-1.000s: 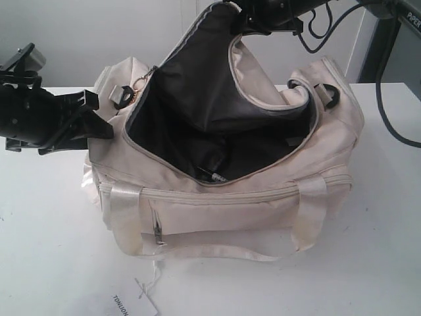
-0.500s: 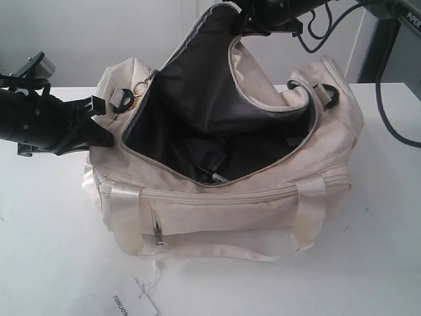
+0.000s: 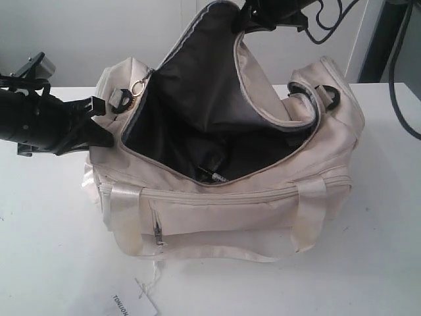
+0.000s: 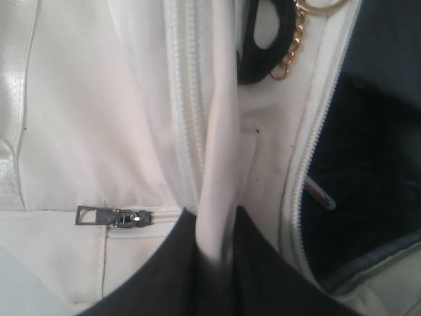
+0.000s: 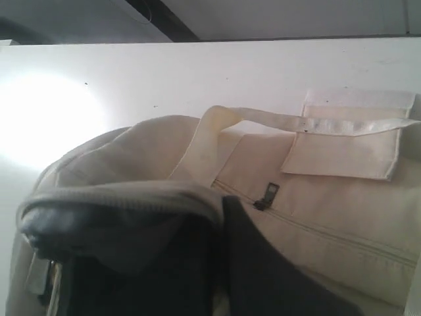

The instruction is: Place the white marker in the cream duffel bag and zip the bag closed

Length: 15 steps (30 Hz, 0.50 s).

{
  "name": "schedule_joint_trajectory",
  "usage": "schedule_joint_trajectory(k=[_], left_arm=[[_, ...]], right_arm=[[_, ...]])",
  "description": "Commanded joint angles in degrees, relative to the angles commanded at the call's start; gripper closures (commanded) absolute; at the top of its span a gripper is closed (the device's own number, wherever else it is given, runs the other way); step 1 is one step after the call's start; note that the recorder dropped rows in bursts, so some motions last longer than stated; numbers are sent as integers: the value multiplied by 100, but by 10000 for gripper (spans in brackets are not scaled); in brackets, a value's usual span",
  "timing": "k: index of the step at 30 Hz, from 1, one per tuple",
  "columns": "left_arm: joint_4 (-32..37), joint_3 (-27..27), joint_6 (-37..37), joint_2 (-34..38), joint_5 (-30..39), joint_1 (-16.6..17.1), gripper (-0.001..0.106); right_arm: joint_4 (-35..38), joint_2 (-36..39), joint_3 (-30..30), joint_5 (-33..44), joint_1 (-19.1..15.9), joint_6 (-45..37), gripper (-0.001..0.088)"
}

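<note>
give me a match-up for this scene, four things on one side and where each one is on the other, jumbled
1 slim white marker with dark cap
2 flat white paper tag
3 gold chain zipper pull
4 right gripper

a on the white table, in front of the large soft cream fabric duffel bag
b holding the bag's top flap up
c inside the open bag
d hanging at one end of the bag's opening

Pairs: 1-c, 2-a, 3-d, 4-b
</note>
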Motion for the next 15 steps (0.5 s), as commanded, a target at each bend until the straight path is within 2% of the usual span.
schedule_joint_trajectory(k=[9, 15], left_arm=[[-208, 0, 0, 0, 167, 0, 1053], [-244, 0, 0, 0, 242, 0, 1053]], right_arm=[[0, -103, 0, 721, 23, 0, 868], [-30, -260, 0, 721, 23, -259, 868]])
